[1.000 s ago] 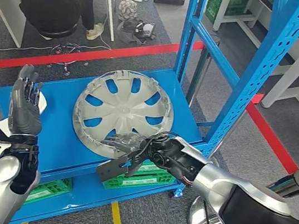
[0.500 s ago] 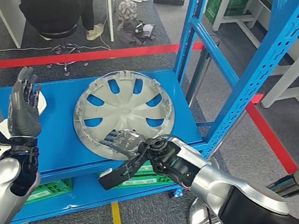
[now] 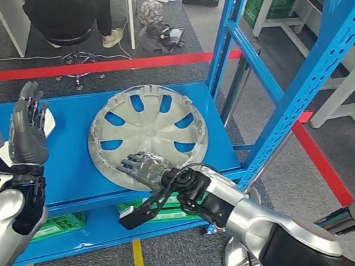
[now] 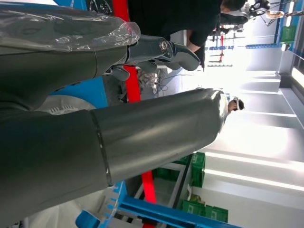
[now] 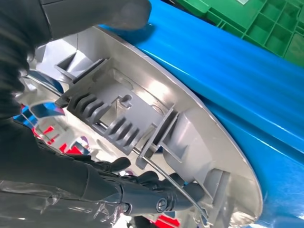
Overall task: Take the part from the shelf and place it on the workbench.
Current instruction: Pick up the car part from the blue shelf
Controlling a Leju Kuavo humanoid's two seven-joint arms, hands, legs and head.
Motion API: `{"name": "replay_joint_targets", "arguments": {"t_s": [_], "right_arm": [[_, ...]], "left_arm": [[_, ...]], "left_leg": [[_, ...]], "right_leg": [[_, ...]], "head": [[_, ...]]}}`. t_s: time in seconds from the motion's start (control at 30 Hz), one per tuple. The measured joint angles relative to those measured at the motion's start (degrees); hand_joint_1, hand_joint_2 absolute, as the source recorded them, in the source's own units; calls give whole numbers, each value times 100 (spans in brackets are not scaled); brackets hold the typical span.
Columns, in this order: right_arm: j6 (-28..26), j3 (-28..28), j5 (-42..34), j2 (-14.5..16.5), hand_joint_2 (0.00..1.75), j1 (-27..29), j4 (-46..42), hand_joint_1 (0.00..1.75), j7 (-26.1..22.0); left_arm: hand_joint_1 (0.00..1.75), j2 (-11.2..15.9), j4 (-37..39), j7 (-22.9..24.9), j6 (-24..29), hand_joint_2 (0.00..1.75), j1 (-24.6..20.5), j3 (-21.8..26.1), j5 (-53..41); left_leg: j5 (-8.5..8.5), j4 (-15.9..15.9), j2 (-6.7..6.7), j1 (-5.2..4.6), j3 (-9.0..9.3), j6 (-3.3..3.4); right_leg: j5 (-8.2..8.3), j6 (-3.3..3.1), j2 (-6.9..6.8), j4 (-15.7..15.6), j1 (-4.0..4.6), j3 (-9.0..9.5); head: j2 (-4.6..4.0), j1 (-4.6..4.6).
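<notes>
Fingers [image 3: 130,161] of the right hand [image 3: 144,166] lie spread over the near rim of the silver wheel cover [image 3: 149,132]; the right wrist view shows its thumb [image 5: 107,14] out past the edge and dark fingers over the inner side, not yet pinching that rim. Wheel cover lies flat on the blue shelf [image 3: 68,157]. Left hand [image 3: 28,131] is raised upright beside it, fingers apart, holding nothing.

Silver spoked wheel cover [image 3: 147,132], inner side up, on blue shelf [image 3: 68,157]
</notes>
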Motion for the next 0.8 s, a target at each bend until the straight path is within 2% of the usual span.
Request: {"name": "replay_joint_targets", "arguments": {"t_s": [0.03,0.17,0.43,0.8], "right_arm": [[14,1,30,0,175,12,-47,175,-5],[205,11,0,-1,175,102,-360,175,13],[643,-22,-573,0,175,271,-1158,175,184],[647,-107,-990,26,175,308,-2015,175,238]], "left_arm": [[0,3,0,0,2,0,6,1,-3],[0,15,-2,9,10,0,26,6,-15],[0,25,-9,39,60,0,88,22,-93],[0,40,-59,39,54,0,113,94,-177]], "left_leg": [[0,0,0,0,0,0],[-2,0,1,0,-2,-3],[-2,-1,-6,0,-15,-4],[-2,-1,-9,-1,-25,-3]], "right_leg": [[0,0,0,0,0,0],[0,0,3,0,0,-3],[-5,-6,-6,1,1,-12],[-5,-6,-9,1,3,-19]], "head": [[0,0],[0,3],[0,-1],[0,2]]}}
